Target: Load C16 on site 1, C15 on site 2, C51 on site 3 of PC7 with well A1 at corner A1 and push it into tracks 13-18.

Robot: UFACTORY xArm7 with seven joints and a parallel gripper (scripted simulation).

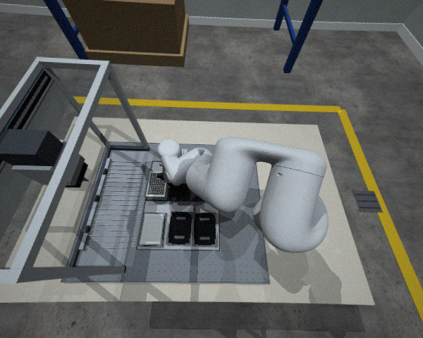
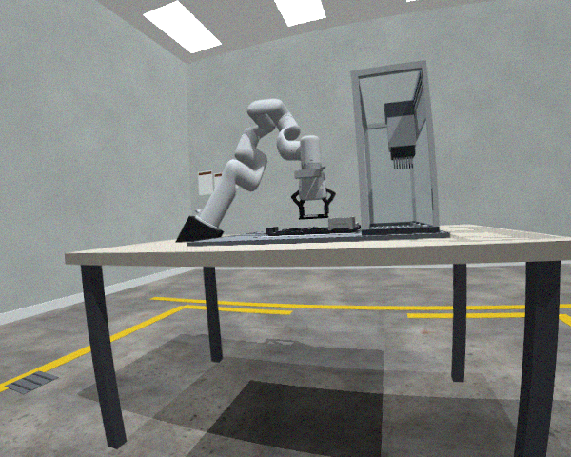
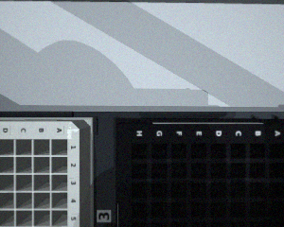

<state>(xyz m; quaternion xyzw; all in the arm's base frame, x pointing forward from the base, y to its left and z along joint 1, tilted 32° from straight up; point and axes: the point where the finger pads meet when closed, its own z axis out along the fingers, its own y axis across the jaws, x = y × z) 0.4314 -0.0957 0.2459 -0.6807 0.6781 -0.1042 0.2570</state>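
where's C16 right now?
Top view: C16 lies in the nest at the rail end of the nest row, next to two empty black nests, on the side of the loading rails.

From above, the white arm (image 1: 240,174) covers the hand and most of the carrier, leaving only the light gridded plate (image 1: 156,184) and a dark strip beside it showing; the wrist picture crops that plate (image 3: 33,175) at its left and bottom edges, and the dark plate (image 3: 204,175) at right and bottom; from the side, what the hand (image 2: 312,214) grips is too small to make out.
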